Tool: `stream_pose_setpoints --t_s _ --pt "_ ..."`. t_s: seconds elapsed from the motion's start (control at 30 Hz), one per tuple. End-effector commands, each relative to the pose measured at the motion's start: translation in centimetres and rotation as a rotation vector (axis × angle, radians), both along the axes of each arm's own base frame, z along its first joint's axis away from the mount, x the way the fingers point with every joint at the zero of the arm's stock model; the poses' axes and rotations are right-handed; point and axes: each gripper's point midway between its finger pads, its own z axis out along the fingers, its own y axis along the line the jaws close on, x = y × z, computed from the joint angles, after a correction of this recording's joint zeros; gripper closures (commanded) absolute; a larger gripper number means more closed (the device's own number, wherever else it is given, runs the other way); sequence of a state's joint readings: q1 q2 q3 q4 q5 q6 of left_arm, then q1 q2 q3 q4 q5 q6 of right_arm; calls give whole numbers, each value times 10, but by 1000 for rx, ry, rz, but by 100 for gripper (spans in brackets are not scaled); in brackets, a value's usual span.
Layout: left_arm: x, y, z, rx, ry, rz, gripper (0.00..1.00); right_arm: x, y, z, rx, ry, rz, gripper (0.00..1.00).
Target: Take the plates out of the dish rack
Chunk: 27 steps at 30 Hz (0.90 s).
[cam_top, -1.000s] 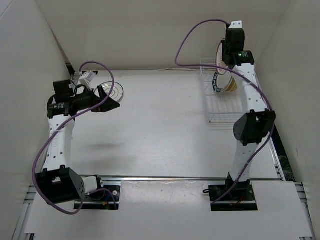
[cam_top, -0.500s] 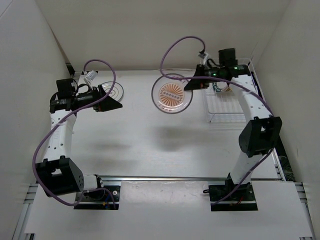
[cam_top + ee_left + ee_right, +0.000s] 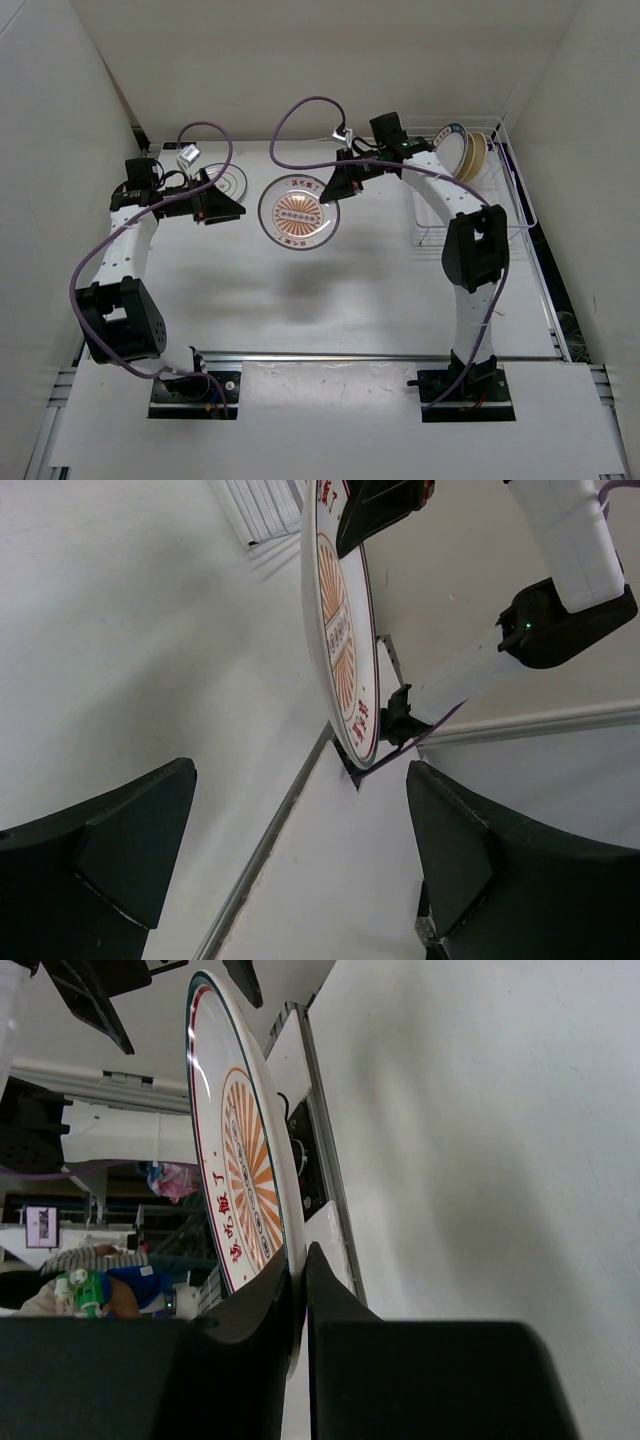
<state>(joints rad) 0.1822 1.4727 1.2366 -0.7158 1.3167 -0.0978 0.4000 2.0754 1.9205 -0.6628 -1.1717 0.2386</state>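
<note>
White table (image 3: 350, 290), boxed by plain walls (image 3: 300, 60) left, back and right; metal rail (image 3: 330, 355) along the near edge. Right gripper (image 3: 333, 188) is pinched tight on the rim of the orange-patterned plate (image 3: 298, 215), held in the air over table centre, well apart from the dish rack (image 3: 432, 232) in the rear-right corner. Rack holds a dark-rimmed plate (image 3: 452, 150) and tan plates (image 3: 478, 152) upright. Left gripper (image 3: 226, 198) has jaws wide, gripping nothing, just beside a flat plate (image 3: 230, 180) at rear-left. Open surface runs from centre to the rail.
</note>
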Motion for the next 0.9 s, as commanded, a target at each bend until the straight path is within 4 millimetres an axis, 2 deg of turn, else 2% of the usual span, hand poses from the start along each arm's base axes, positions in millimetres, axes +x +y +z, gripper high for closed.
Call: stream_pose_setpoints --t_s 0.0,0.13,0.17,0.43,0.47,0.5,0.57,0.63,0.67,0.73,0.77,0.8,0.83,0.87 --pt "-3 -3 6 -46 0 -35 4 -7 17 25 95 -27 83 99" --pt "2 -2 1 -50 20 -35 5 -8 34 28 111 -51 114 99" --pt "2 -2 1 -50 20 -35 5 -6 36 22 105 -37 114 99" --pt "8 -11 -10 -47 51 -63 13 -9 57 10 109 -14 156 99" --pt "7 -14 -13 -48 60 -73 17 -8 57 14 118 -33 157 99" --pt "9 -14 -15 -50 69 -73 25 -6 58 8 113 -22 157 99" --pt "9 -17 -19 -44 79 -78 35 -4 59 7 113 -22 157 99" --pt "11 -19 -19 -43 80 -87 43 -8 62 7 111 -13 164 99" --pt "11 -19 -19 -43 80 -87 50 -8 62 7 111 -13 164 99" --pt "13 -19 -20 -43 81 -87 60 -7 63 6 111 -13 164 99" --pt "15 -19 -17 -42 72 -88 67 -6 63 6 111 -13 164 99" --pt "16 -19 -20 -43 81 -87 80 -6 63 6 111 -13 164 99" --pt "17 -18 -22 -35 83 -81 87 -6 63 6 111 -13 164 99" --pt "18 -18 -21 -33 74 -81 90 -6 63 6 111 -13 164 95"
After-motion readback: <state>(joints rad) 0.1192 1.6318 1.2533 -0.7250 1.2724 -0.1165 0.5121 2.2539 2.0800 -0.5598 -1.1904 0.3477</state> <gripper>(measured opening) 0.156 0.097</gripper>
